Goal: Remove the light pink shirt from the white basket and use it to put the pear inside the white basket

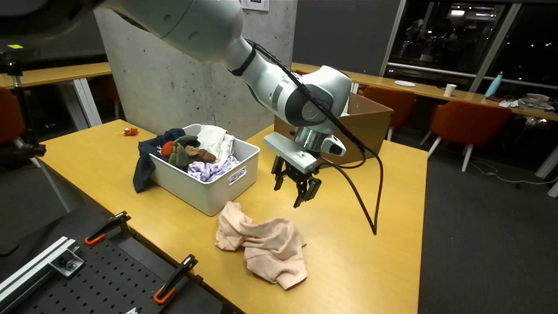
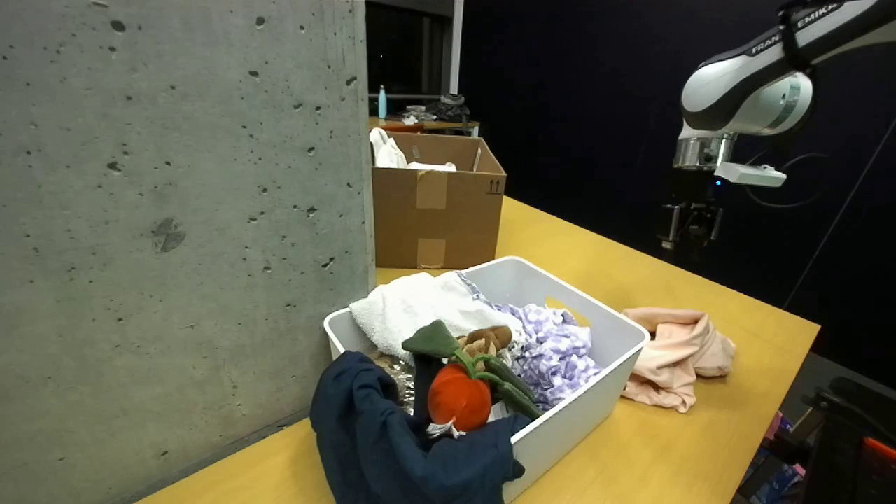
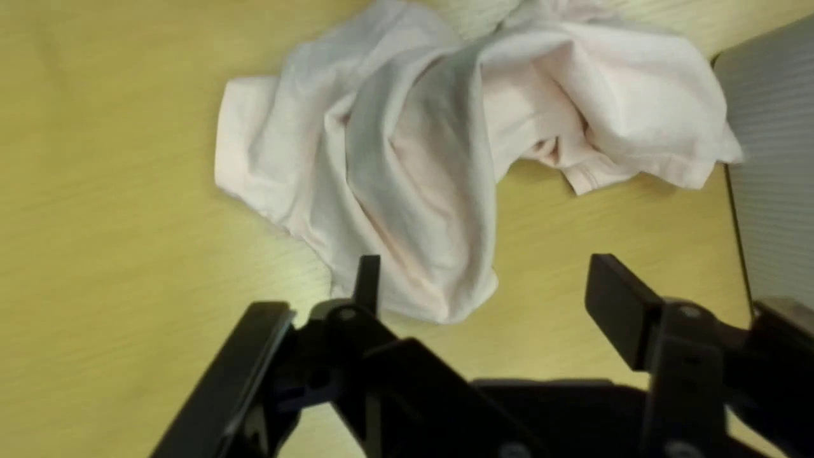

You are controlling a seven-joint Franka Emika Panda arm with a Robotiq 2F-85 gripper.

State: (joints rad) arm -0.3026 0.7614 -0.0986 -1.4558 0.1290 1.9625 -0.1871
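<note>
The crumpled pale pink-beige cloth shirt [image 1: 272, 244] is already out on the yellow wood-topped table [image 1: 362, 270], at approx. 7 o'clock from the black 2-finger gripper [image 1: 287, 196] in an exterior view. The gripper's jaws stand wide w/ nothing between them, above the table & clear of the shirt. The rectangular white-grey plastic basket [image 1: 196, 192] sits at 11 o'clock from the shirt, whose nearer end is right beside the basket's corner; can't tell if they touch. Can't pick out the pear: soft green shapes [image 2: 432, 339] lie in the basket w/ a round red-orange plush [image 2: 458, 399], but none is clearly it, & a fold of the shirt could hide it.

Step in hand is prob. lining up to use the shirt as a wrap. Locate the pear 1st. If it's under or near the shirt, go straight down w/ 1 jaw each side & pinch fabric + fruit together, b/c fabric alone may let it roll out. Lift well over the rim before heading to 11 o'clock, else loose folds may snag. Best drop spot imo: 5 o'clock inside the basket, onto the purple-&-white patterned cloth [image 1: 209, 172], not 9 o'clock, where the dark navy cloth [image 1: 146, 165] hangs over the rim.
</note>
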